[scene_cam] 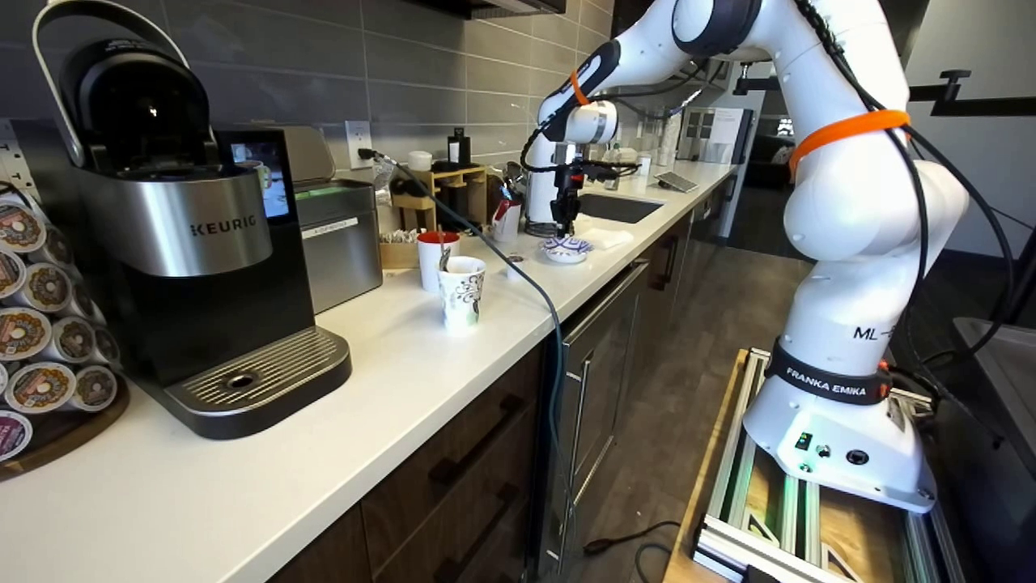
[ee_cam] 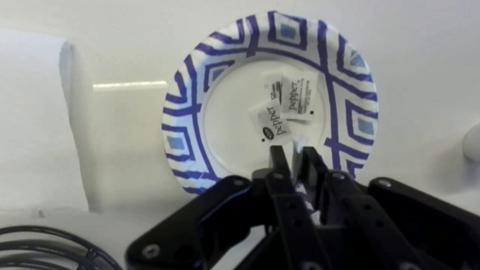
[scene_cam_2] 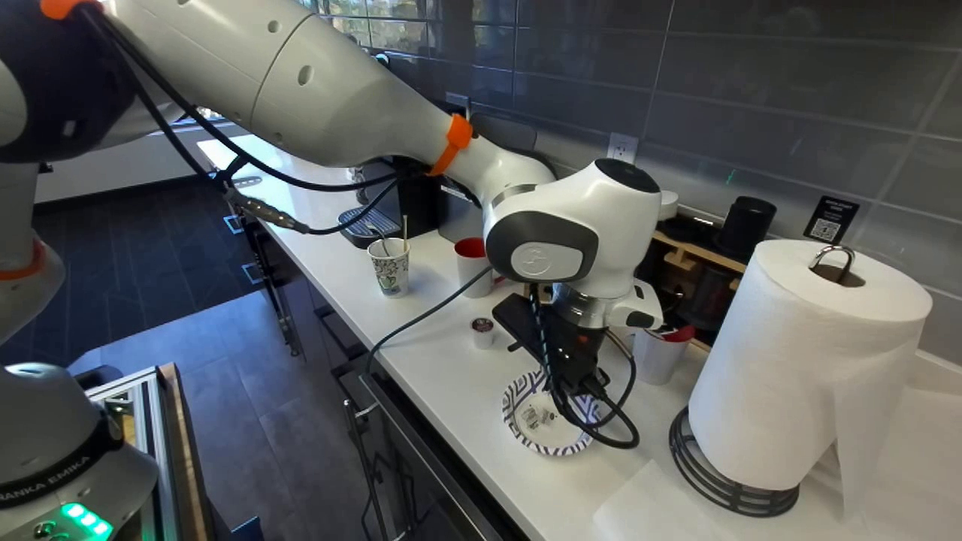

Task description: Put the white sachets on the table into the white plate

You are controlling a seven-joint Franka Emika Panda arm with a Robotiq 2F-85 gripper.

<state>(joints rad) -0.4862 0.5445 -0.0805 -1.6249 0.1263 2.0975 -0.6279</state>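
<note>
- Nearest, at the bottom centre of the wrist view, the hand reaches in over the plate's lower edge. Its fingers stand slightly apart, a narrow gap rather than a clench.
- In that gap shows a pale, blurred sliver, probably a sachet seen edge-on. I judge it released or nearly so; whether it leans on a finger or touches the plate I cannot tell.
- The step in hand looks like letting a sachet go into the plate. The next move calls for spreading the fingers enough to drop it free, then rising straight up so that no thin packet is dragged along. Whether more sachets wait to be brought, these views do not settle.
- Just above the fingertips in the frame, the lower pepper sachet and the upper pepper sachet lie overlapping; what seems a third sachet is partly covered beside them.
- Under them, the plate, white-centred with a blue-patterned rim, sits on the table.
- Farther out, a white paper sheet lies at the left of the frame.
- Farther still, a patterned cup stands left of centre in an exterior view.
</note>
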